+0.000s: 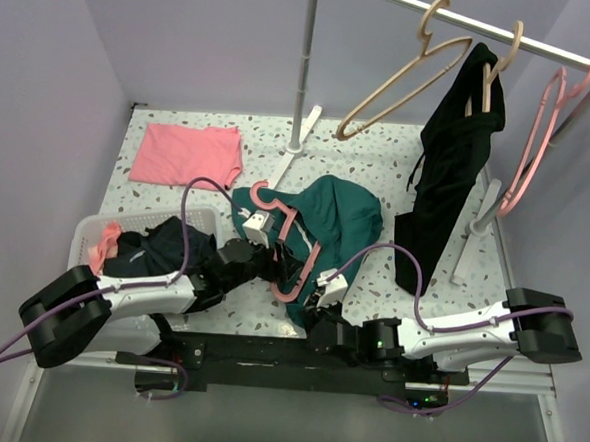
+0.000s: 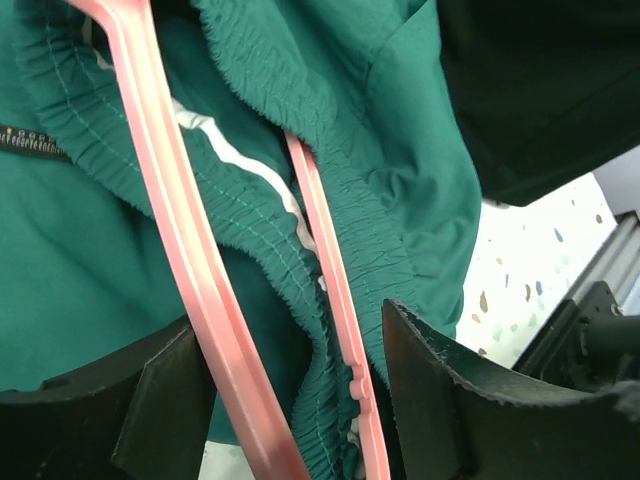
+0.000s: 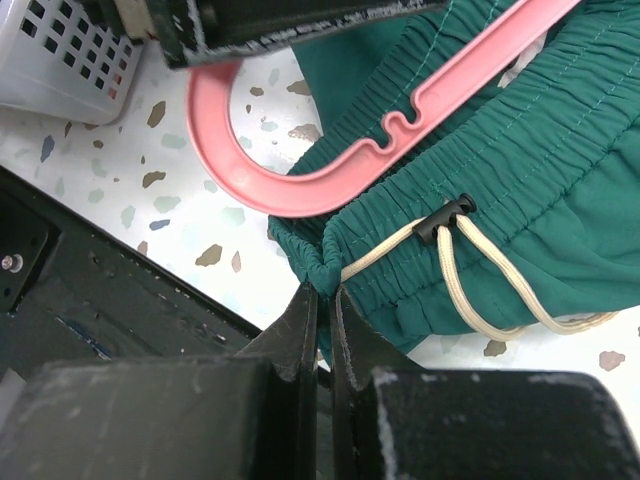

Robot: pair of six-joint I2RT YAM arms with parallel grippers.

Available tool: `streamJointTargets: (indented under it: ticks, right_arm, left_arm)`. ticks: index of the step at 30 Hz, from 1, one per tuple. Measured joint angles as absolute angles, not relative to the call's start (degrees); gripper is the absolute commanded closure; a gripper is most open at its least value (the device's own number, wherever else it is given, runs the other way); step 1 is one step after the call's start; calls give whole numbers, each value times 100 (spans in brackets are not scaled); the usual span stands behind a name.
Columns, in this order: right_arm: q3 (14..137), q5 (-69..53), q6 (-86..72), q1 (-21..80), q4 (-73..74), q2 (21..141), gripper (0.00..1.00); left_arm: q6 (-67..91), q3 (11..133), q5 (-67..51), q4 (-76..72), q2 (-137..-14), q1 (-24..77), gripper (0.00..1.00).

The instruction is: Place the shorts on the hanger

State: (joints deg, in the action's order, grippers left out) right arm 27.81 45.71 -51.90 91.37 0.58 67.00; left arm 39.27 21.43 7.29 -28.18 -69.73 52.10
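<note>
Top external view: the shorts (image 1: 350, 219) lie crumpled on the table (image 1: 380, 146) in front of both arm bases, with the hanger (image 1: 310, 267) flat across their near-left part, hook pointing away. The left gripper (image 1: 271, 252) and the right gripper (image 1: 315, 297) meet at the hanger's near end, which suits one hand steadying the frame while the other feeds cloth onto it. A basket (image 1: 89, 230) of other garments sits at the left and is not involved. Left wrist view: the fingers (image 2: 450, 400) stand spread, with both hanger bars and the gathered waistband (image 2: 250, 210) between them. I see no clamping, so this hand is judged loose. The waistband runs between the two bars, so the cloth looks at least partly threaded. Right wrist view: the jaws are pinched tight on the waistband's edge, just beside the drawstring (image 3: 480, 270) and under the hanger's rounded corner, apparently to keep the edge taut and stop it from sliding off. Judgement: hanging is under way and not finished.
</note>
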Motion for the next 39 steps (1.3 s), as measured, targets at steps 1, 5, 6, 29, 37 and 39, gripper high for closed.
streamJointTargets:
  ticks: [1,5,6,29,37,39]
  right_arm:
    - [2781,4571,-5190,9137,60,6700,100]
    - [2781,4571,-5192,9139,60,6700,100]
    - [2781,4571,-5192,9139,60,6700,100]
    - [2834,4554,-5155,9146,314,6713,100]
    - [3142,4545,-5000,9148,395,7059,100]
    - [3227,4539,-4969,9148,397,7251,100]
  left_arm:
    - [3909,2143,624,-2794,-6932,5151,32]
    - [3804,2143,97,-2773,-6790,4737,36]
    - [3787,2145,-49,-2770,-6783,4622,39]
    - [3815,3063,-2082,-2862,-8123,3575,100]
    - [4307,2838,-1994,-3063,-7850,3614,100]
    - [4532,2779,-1903,-3017,-7592,3614,100]
